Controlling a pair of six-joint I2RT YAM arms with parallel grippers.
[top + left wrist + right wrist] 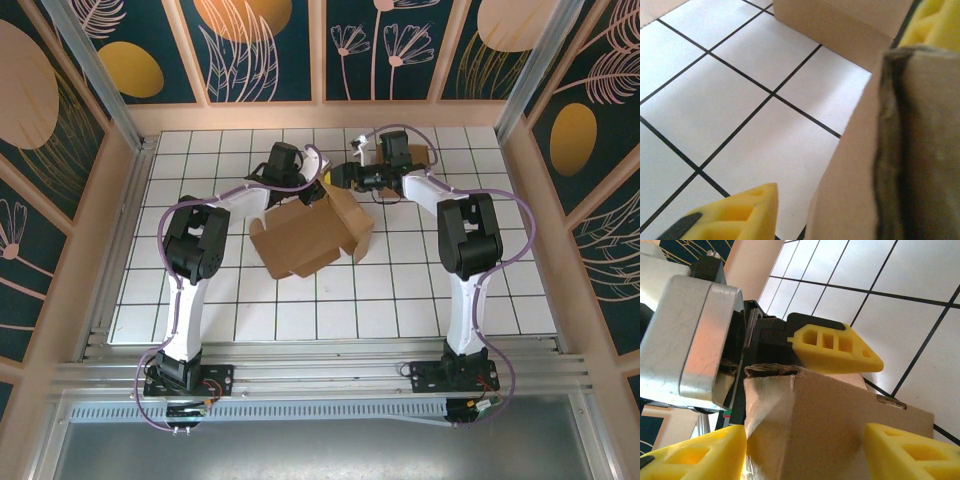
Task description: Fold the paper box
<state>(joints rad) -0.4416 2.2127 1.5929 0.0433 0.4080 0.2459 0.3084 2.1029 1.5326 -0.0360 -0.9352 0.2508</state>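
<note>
The brown paper box lies tilted in the middle of the white gridded table, with its flaps half raised. My left gripper is at the box's far edge. In the left wrist view its yellow fingers straddle a raised flap, and bare table shows between the lower finger and the cardboard. My right gripper comes in from the right at the same far corner. Its two fingers stand apart in front of a creased cardboard panel. The left gripper's finger rests along that panel's top edge.
Wooden walls enclose the table on three sides, close behind both grippers. Both arms reach in from the near edge, the left arm and the right arm flanking the box. Another box lies ahead in the left wrist view.
</note>
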